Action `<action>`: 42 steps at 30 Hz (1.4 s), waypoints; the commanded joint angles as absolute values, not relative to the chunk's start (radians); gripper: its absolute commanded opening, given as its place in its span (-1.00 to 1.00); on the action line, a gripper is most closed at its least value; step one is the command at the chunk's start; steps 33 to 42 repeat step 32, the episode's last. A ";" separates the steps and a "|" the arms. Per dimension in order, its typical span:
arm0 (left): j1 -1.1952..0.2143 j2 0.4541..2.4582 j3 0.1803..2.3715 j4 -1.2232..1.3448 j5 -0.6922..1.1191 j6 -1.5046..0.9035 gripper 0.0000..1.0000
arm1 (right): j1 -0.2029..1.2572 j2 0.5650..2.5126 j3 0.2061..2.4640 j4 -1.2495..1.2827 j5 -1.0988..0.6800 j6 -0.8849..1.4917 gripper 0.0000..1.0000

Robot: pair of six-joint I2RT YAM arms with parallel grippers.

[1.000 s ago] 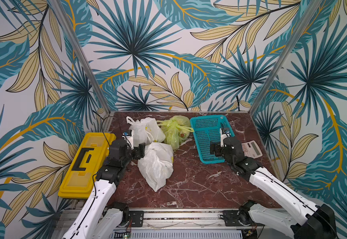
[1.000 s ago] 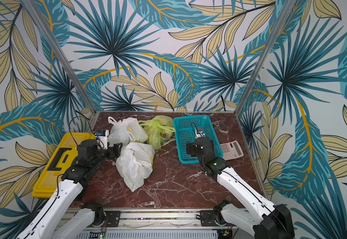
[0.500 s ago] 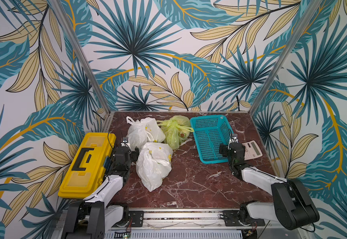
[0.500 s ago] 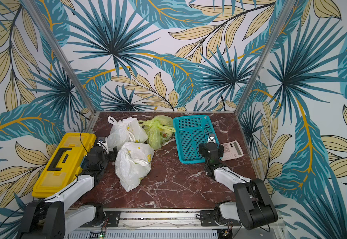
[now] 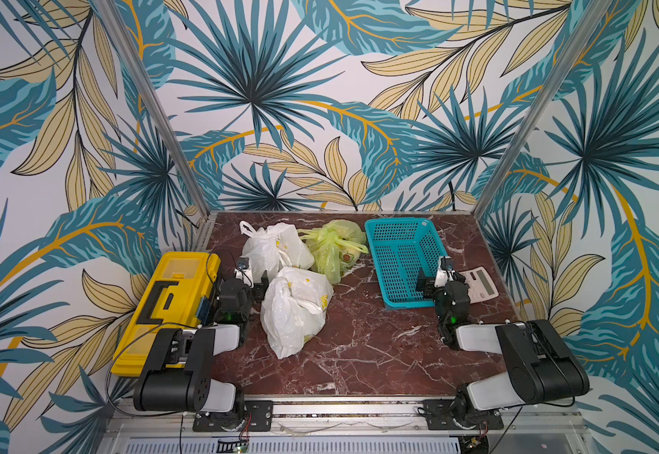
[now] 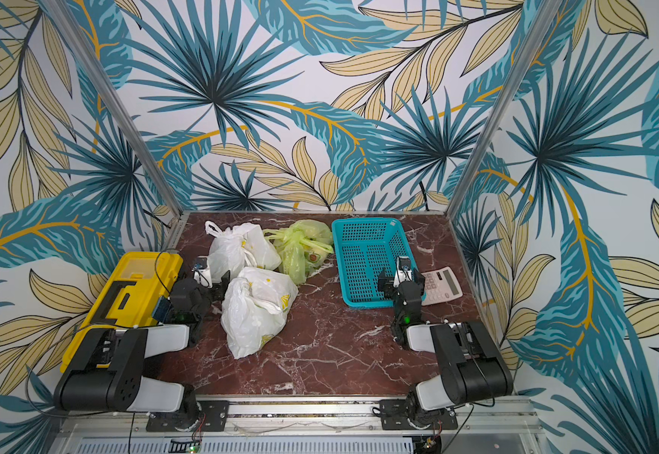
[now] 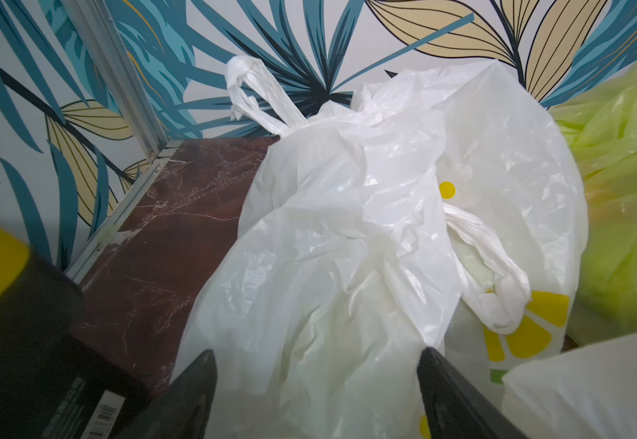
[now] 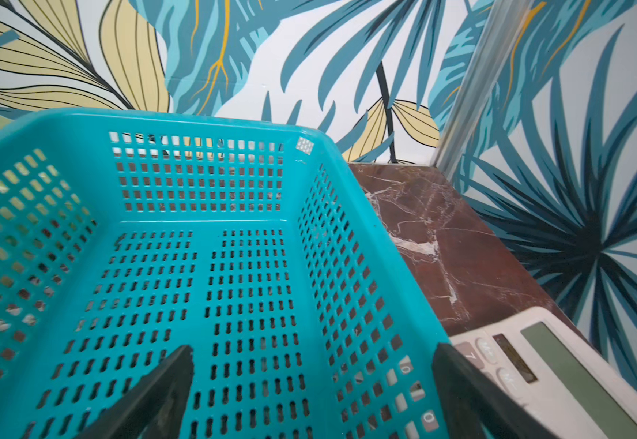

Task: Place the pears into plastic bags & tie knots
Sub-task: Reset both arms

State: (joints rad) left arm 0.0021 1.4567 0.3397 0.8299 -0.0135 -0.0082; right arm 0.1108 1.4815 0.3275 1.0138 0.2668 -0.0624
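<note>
Three filled plastic bags lie at the table's back left: a white one at the front [image 5: 294, 310] [image 6: 253, 310], a white one behind it [image 5: 271, 247] [image 7: 347, 228], and a yellow-green one [image 5: 335, 245] [image 7: 628, 190]. Their handles are bunched into knots, as on the green bag [image 5: 322, 236]. The pears are hidden inside the plastic. My left gripper [image 5: 252, 280] [image 7: 315, 361] is open, low beside the white bags, with the rear bag's plastic bulging between its jaws. My right gripper [image 5: 438, 277] [image 8: 313, 355] is open, straddling the basket's near right wall.
An empty teal basket [image 5: 373, 251] [image 8: 195, 118] stands at the back right, with a white calculator [image 5: 481, 283] [image 8: 560, 365] beside it. A yellow toolbox [image 5: 166, 306] lies along the left edge. Both arms are folded low at the table's front corners.
Both arms have folded down and back toward the front corners. The left jaws have spread a little wider. The right gripper has shifted slightly right along the basket's near end.
</note>
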 commanded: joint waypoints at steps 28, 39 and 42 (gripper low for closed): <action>-0.009 1.534 0.369 0.922 -0.153 -0.017 0.99 | 0.084 1.498 0.388 0.882 0.354 0.022 0.99; -0.011 1.540 0.376 0.922 -0.133 -0.006 0.99 | 0.084 1.498 0.387 0.883 0.355 0.023 0.98; -0.011 1.540 0.376 0.922 -0.133 -0.006 0.99 | 0.084 1.498 0.387 0.883 0.355 0.023 0.98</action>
